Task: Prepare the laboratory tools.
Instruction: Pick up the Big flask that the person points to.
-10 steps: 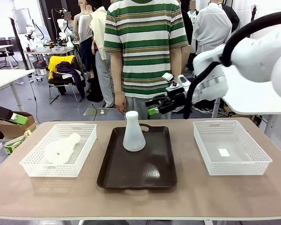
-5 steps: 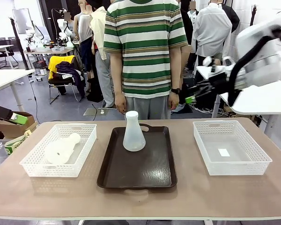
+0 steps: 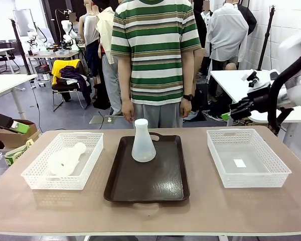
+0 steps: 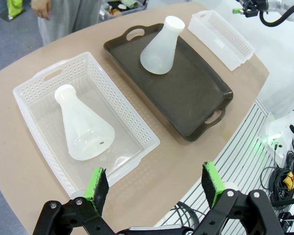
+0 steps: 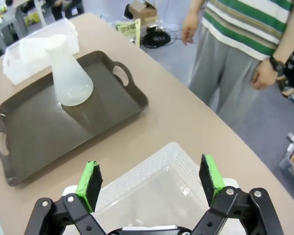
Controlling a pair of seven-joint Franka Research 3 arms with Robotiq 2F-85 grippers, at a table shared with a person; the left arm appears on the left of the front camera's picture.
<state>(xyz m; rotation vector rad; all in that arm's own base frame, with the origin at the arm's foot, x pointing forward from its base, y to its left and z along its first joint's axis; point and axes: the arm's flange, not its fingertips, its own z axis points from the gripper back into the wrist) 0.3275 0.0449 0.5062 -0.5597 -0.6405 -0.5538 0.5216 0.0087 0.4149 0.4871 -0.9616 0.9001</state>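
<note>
front view: lying flask (image 3: 65,158) partly hidden

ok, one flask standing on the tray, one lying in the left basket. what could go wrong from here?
1. The lying flask is a smooth cone inside the basket walls: a grab may slip or catch the lattice.
2. The standing flask on the tray is tall and narrow-necked: a sideways nudge could topple it.

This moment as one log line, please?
flask upright on tray | second flask lying in left basket | left claw open | right claw open
</note>
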